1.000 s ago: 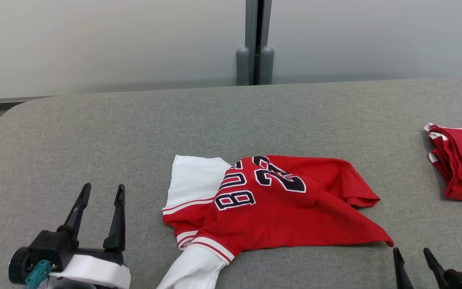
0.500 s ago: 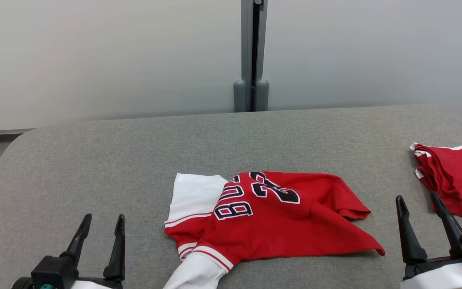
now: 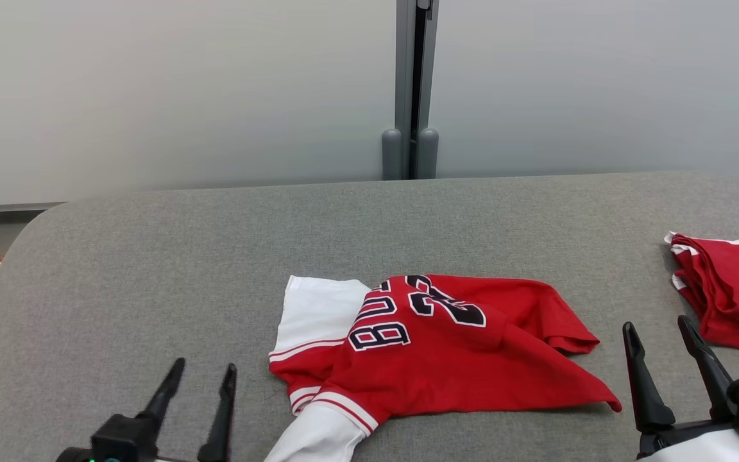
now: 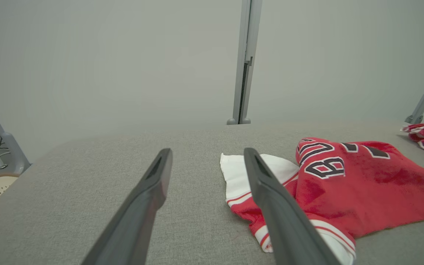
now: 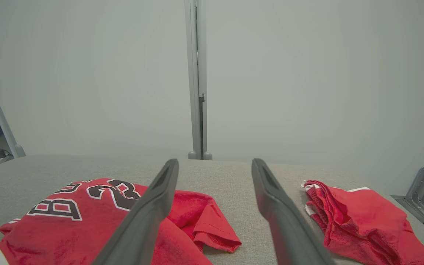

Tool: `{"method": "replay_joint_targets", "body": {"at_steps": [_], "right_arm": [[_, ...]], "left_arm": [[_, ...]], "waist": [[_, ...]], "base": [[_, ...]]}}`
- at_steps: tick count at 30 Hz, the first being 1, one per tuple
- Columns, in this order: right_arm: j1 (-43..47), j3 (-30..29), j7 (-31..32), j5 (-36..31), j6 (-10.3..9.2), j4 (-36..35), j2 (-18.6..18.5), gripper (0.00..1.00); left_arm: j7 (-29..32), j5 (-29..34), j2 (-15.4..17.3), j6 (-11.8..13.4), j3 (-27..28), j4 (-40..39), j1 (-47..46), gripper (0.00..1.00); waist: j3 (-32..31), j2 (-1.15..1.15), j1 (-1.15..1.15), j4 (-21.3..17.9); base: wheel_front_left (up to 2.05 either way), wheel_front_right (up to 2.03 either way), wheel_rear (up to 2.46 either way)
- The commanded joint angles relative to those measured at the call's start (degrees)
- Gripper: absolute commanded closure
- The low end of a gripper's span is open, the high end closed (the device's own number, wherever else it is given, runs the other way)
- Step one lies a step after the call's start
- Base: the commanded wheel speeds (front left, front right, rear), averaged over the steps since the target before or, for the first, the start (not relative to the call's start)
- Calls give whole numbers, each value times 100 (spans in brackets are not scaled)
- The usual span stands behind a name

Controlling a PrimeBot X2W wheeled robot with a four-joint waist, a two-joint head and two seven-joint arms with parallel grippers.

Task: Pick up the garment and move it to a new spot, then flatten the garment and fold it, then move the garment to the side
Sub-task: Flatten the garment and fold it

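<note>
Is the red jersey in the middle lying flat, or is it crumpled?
Crumpled: the red jersey lies bunched, its red cloth draped askew over the white part.

Your left gripper (image 3: 204, 366) sits at the lower left of the head view. Both dark fingers point up and forward, and the jaws are spread wide. Your right gripper (image 3: 657, 324) sits at the lower right, higher in frame, with its fingers likewise raised and parted wide. Each wrist view shows its own two fingers straight, tips well apart.
</note>
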Motion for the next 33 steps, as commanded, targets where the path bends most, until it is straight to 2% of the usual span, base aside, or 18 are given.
{"method": "replay_joint_targets", "body": {"at_steps": [1, 6, 9, 14, 15, 16, 17, 26, 33], "right_arm": [[58, 8, 26, 45, -6, -7, 2, 0], [75, 73, 38, 63, -6, 63, 25, 0], [71, 75, 41, 85, -6, 104, 34, 0], [89, 48, 70, 118, -6, 207, 59, 0], [83, 35, 63, 122, -6, 240, 55, 0], [83, 19, 70, 125, -6, 274, 48, 0], [90, -9, 78, 133, -6, 320, 43, 0], [206, -83, 119, 276, -6, 1205, -143, 0], [-360, 122, -85, 272, -5, 2205, -259, 0]], "left_arm": [[98, -17, 5, -97, -115, -43, -19, 0], [737, -131, 35, -507, -689, -75, 164, 0], [1032, -212, 114, -670, -878, -5, 263, 0], [1322, -208, 212, -676, -995, 233, 288, 0], [1318, -227, 203, -685, -998, 272, 261, 4], [1292, -242, 190, -683, -979, 295, 211, 62], [1281, -242, 193, -689, -974, 328, 184, 100], [1132, -284, 211, -776, -960, 467, 26, 100], [995, -284, 156, -796, -912, 488, -240, 100]], "waist": [[8, 0, 0, 9], [62, 0, 0, 13], [115, 0, 0, 11], [205, 0, 0, 23], [220, 0, 0, 24], [231, 0, 0, 23], [241, 0, 0, 19], [406, 0, 0, 42], [758, 0, 0, 126]], "base": [[0, 0, 0], [0, 0, 0], [0, 0, 0], [0, 0, 0], [0, 0, 0], [0, 0, 0], [0, 0, 0], [0, 0, 0], [0, 0, 0]]}}
